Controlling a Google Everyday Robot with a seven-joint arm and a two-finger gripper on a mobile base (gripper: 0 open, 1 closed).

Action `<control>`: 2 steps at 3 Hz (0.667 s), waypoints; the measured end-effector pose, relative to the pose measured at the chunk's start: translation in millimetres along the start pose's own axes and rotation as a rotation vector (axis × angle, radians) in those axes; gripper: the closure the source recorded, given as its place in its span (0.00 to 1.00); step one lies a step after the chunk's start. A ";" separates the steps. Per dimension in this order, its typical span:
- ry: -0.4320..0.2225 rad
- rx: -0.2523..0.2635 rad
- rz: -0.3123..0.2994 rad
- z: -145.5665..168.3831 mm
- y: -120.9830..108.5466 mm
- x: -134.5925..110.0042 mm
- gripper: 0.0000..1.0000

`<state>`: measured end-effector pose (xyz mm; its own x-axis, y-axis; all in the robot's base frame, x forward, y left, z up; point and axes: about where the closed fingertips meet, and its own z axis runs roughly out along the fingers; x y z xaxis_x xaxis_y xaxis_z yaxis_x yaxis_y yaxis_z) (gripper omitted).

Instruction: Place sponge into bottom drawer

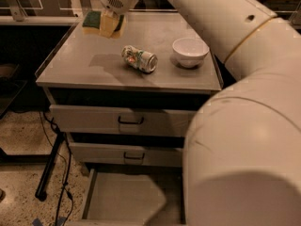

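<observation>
My gripper (109, 19) is at the back left of the cabinet top, shut on the sponge (95, 20). The sponge is a yellow pad with a dark green layer. It hangs above the surface and its shadow lies on the top below. The bottom drawer (123, 202) is pulled open at floor level in front of the cabinet. It is a shallow grey tray with a bare floor, and my arm hides its right part.
A printed drink can (139, 59) lies on its side mid-top, with a white bowl (190, 52) to its right. Two shut drawer fronts with black handles (130, 121) (134, 156) sit above the open drawer. My large white arm (244, 126) fills the right side. Cables and a black stand leg (49, 166) are at the left.
</observation>
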<state>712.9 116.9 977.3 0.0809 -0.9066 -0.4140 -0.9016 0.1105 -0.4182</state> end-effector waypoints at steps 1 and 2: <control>-0.004 0.002 0.061 -17.7 38.1 2.4 1.00; -0.037 -0.063 0.109 -3.6 88.4 8.5 1.00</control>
<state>632.4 117.5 939.8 -0.0039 -0.8749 -0.4843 -0.9307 0.1803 -0.3182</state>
